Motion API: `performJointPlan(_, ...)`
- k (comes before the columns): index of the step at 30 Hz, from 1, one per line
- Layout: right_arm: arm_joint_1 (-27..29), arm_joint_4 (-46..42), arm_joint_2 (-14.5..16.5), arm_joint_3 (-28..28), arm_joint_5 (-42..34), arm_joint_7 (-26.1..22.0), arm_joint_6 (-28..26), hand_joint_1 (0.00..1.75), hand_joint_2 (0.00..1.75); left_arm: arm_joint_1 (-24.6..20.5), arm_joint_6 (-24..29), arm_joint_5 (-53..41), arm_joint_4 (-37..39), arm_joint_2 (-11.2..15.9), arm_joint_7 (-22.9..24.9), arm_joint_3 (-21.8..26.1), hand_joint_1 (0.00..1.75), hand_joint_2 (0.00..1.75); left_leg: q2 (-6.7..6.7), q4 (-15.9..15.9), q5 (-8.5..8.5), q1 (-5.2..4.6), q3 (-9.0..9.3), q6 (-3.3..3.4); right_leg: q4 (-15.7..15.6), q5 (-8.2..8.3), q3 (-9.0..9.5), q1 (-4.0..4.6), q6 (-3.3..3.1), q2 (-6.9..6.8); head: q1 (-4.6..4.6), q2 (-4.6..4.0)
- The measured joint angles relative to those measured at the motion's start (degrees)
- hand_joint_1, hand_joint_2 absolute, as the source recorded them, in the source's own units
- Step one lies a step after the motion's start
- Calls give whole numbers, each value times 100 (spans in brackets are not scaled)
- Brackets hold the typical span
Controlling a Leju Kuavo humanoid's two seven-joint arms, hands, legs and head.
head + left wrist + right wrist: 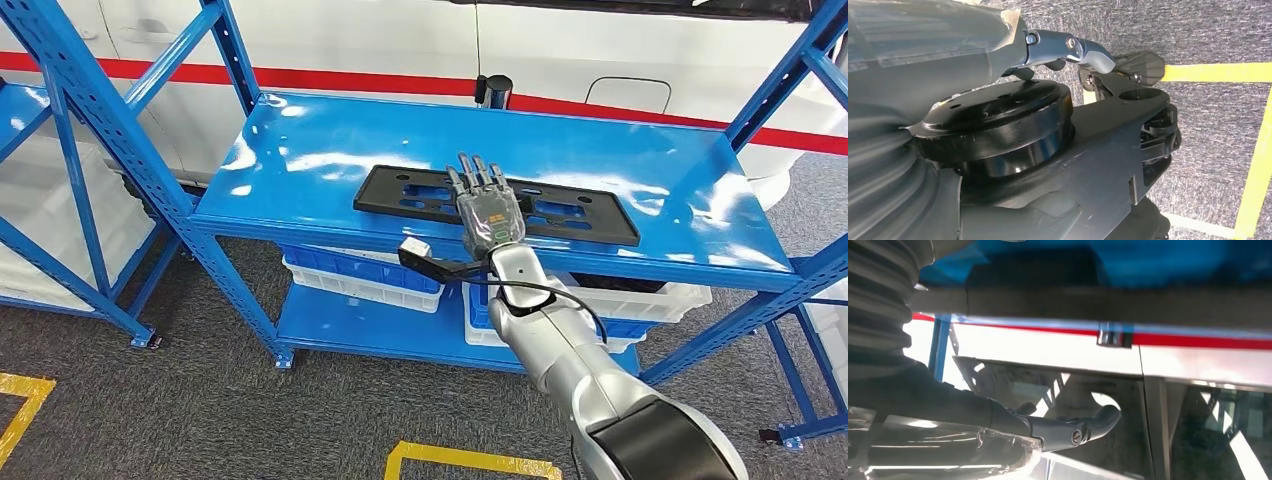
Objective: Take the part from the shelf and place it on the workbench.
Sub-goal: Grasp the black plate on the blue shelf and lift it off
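As it lies, part [496,203] under right hand [489,212]

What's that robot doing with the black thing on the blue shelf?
The robot is trying to fetch a part. Its right hand is stretched flat, fingers apart, over the long black part lying on the top level of the blue shelf. It isn't gripping the part yet. Its left hand hangs down near the carpeted floor, holding nothing.

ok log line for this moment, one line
stage: reach | right hand: flat, fingers apart, over black part | part: on blue shelf | left hand: hanging, empty
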Motion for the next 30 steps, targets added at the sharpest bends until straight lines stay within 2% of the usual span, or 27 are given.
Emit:
performJointPlan(10,43,162,-68,-117,-72,191,140,0,175,0,-33,26,0,-7,-22,2,0,175,0,0,0,-1,4,0,-1,0,2,-1,0,0,-1,0)
performJointPlan(11,41,168,-74,-132,-71,205,141,35,175,0,-37,26,0,-7,-27,2,0,175,0,0,0,-1,5,0,-1,0,3,-1,0,0,-2,0)
performJointPlan(14,37,188,-93,-187,-67,242,135,166,175,0,-51,15,0,-7,-43,2,0,175,0,1,0,-1,7,0,-1,0,4,-1,0,0,-1,0)
performJointPlan(15,38,197,-102,-220,-80,245,129,175,175,1,-59,4,0,-6,-50,2,0,175,-1,1,0,-1,7,0,-1,0,4,-1,0,0,-1,0)
performJointPlan(30,44,256,-206,-652,-228,106,28,175,175,1,-98,-25,0,1,-97,2,0,175,-1,1,0,-1,1,0,-1,0,-2,-1,1,0,-1,0)
